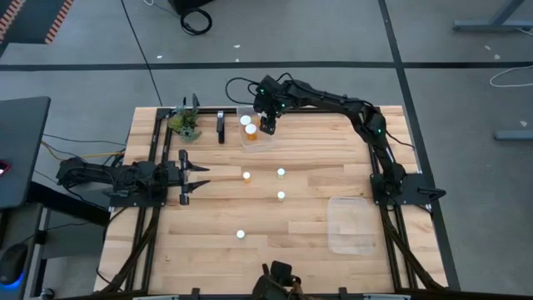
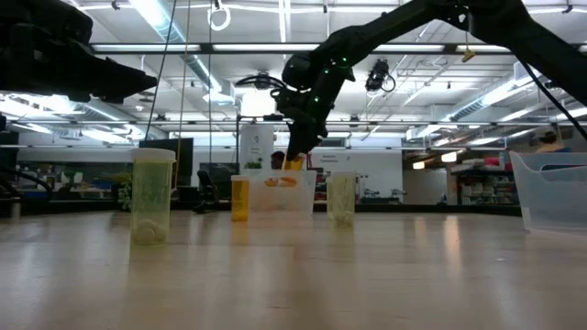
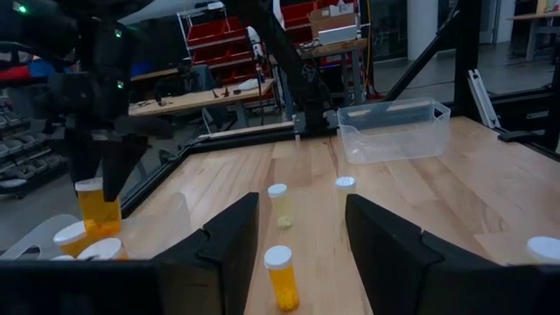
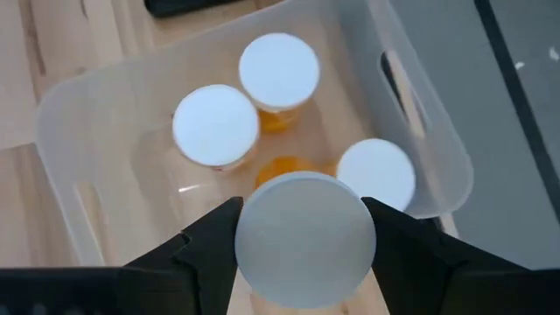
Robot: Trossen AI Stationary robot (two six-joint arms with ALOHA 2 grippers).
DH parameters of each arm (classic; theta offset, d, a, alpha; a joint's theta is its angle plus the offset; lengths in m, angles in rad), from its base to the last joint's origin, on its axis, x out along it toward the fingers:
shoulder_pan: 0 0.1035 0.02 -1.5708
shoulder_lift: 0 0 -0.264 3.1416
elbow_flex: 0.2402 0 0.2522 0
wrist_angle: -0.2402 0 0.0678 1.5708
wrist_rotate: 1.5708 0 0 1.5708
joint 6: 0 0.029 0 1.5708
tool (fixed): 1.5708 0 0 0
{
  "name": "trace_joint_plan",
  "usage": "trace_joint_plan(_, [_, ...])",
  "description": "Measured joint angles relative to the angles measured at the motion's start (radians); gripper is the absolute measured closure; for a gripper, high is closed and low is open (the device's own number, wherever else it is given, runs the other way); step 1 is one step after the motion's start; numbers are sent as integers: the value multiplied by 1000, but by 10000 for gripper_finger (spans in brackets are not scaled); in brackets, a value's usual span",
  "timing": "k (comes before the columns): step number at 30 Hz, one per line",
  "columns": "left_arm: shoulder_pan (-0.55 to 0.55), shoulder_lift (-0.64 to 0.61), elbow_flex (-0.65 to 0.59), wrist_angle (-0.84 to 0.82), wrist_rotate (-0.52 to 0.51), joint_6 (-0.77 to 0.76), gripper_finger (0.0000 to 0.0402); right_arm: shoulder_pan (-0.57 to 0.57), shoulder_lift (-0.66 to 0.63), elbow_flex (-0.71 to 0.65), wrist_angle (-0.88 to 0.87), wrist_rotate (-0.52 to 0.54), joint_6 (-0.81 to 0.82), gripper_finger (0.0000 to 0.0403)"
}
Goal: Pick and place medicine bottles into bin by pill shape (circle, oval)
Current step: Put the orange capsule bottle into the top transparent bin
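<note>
My right gripper (image 1: pixel 266 125) is shut on an orange bottle with a white cap (image 4: pixel 304 227), above the clear far bin (image 1: pixel 268 142). Three capped bottles (image 4: pixel 216 124) stand in that bin. Several more bottles stand upright on the table: one near my left gripper (image 3: pixel 282 276), two at mid-table (image 1: pixel 281 172) and one toward the near edge (image 1: pixel 241 234). My left gripper (image 1: pixel 196 175) is open and empty at the table's left, pointing toward the right. My right gripper pinches the bottle at its white cap (image 4: pixel 262 262), one finger on each side. The fingers come from above, pointing down. The bottle (image 2: pixel 293 163) hangs upright below the fingers, clear of the bin's rim and over the bottles inside.
A second clear bin (image 1: pixel 350 223) stands at the table's right, toward the near edge. A small green plant (image 1: pixel 185 125) and a dark upright object (image 1: pixel 221 127) stand at the far left, beside the far bin.
</note>
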Motion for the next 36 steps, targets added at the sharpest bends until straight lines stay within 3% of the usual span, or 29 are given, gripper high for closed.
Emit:
trace_joint_plan(14, [0, 0, 0, 0, 0, 0, 222, 6, 0, -149, 113, -73, 17, 171])
trace_joint_plan(36, [0, 0, 0, 0, 0, 0, 221, 6, 0, -160, 120, -129, 4, 171])
